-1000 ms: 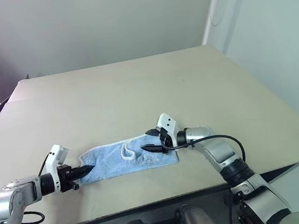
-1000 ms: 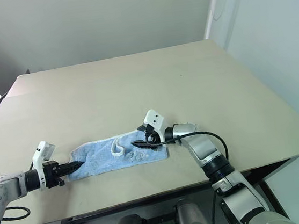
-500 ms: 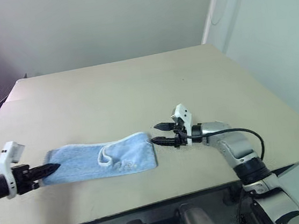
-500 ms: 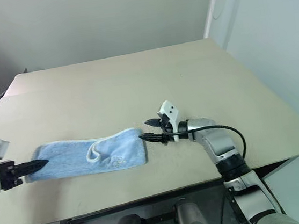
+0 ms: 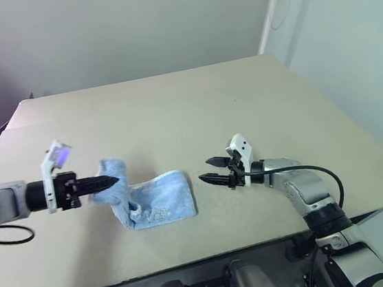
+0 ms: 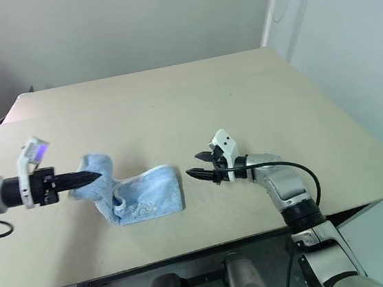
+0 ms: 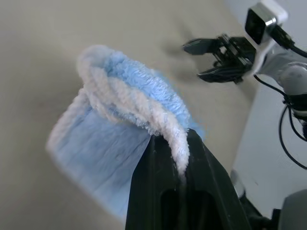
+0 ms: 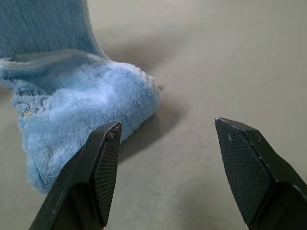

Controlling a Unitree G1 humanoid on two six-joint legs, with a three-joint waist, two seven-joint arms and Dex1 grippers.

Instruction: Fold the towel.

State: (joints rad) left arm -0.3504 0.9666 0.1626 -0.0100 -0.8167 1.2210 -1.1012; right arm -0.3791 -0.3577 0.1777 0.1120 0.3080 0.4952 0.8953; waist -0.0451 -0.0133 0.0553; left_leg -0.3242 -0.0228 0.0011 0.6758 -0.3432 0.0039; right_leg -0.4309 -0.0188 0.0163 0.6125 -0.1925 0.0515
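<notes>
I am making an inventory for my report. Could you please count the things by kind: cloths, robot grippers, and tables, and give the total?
Cloths: 1, the light blue towel
Grippers: 2, the left gripper shut on the towel's lifted end, and the right gripper open beside it
Tables: 1, the beige table
Total: 4

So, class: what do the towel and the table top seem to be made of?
Towel: soft, fluffy light blue cloth, probably microfibre; fuzzy pile, faint ribbed lines, white stitched edging. Table top: smooth matt beige board, perhaps laminate; flat even colour, no grain visible.

fluffy, soft cloth towel (image 5: 158, 201) with stitched white edging; smooth matt table (image 5: 174, 111); textured black gripper pads (image 8: 106, 163).
</notes>
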